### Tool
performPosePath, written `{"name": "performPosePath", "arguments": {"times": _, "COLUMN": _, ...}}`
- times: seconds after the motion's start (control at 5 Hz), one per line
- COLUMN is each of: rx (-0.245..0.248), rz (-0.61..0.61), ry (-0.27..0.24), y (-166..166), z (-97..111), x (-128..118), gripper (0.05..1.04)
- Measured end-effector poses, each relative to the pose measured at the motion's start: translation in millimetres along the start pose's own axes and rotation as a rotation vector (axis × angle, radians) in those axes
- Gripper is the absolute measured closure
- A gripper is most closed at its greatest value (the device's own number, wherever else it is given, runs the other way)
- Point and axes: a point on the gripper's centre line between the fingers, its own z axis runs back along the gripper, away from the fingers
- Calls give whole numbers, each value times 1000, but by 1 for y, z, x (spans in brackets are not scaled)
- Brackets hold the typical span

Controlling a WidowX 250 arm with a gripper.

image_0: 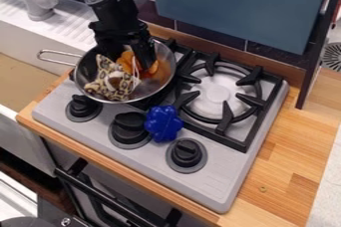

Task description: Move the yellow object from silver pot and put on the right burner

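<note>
The gripper (pixel 124 57) hangs down into the silver pot (pixel 164 74) at the upper left of the stove. Its two fingers stand apart, open, with part of a yellow-orange object (pixel 125 59) between them. That object lies inside the pot towards its back, partly covered by the fingers; whether they touch it I cannot tell. A leopard-print cloth (pixel 106 79) lies beside it in the pot's front left part. The right burner (pixel 216 96) has a black round grate over a pale disc.
A blue flower-shaped object (pixel 163 123) sits on the stove between the right burner and the black knobs (pixel 186 153). The pot's wire handle (pixel 57 57) points left. A blue-grey panel (pixel 233 9) stands behind the stove, and a dark upright post (pixel 319 47) rises at the right.
</note>
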Motion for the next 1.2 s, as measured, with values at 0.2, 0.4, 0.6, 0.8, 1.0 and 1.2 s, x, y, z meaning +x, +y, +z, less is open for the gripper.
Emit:
{"name": "performPosePath", "arguments": {"times": 0.2, "rx": 16, "rz": -16, "ry": 1, "y": 2, "z": -1, "x": 0, "gripper": 85}}
{"name": "performPosePath", "arguments": {"times": 0.4, "rx": 43, "rz": -42, "ry": -4, "y": 4, "z": -2, "x": 1, "gripper": 85}}
{"name": "performPosePath", "arguments": {"times": 0.6, "rx": 67, "rz": -100, "ry": 13, "y": 8, "z": -1, "x": -1, "gripper": 85}}
{"name": "performPosePath", "arguments": {"times": 0.8, "rx": 96, "rz": -221, "ry": 38, "y": 10, "z": -1, "x": -3, "gripper": 85}}
{"name": "performPosePath", "arguments": {"times": 1.0, "rx": 103, "rz": -288, "ry": 46, "y": 12, "z": -5, "x": -7, "gripper": 139}}
{"name": "performPosePath", "arguments": {"times": 1.2, "rx": 102, "rz": -301, "ry": 56, "y": 13, "z": -4, "x": -6, "gripper": 400}}
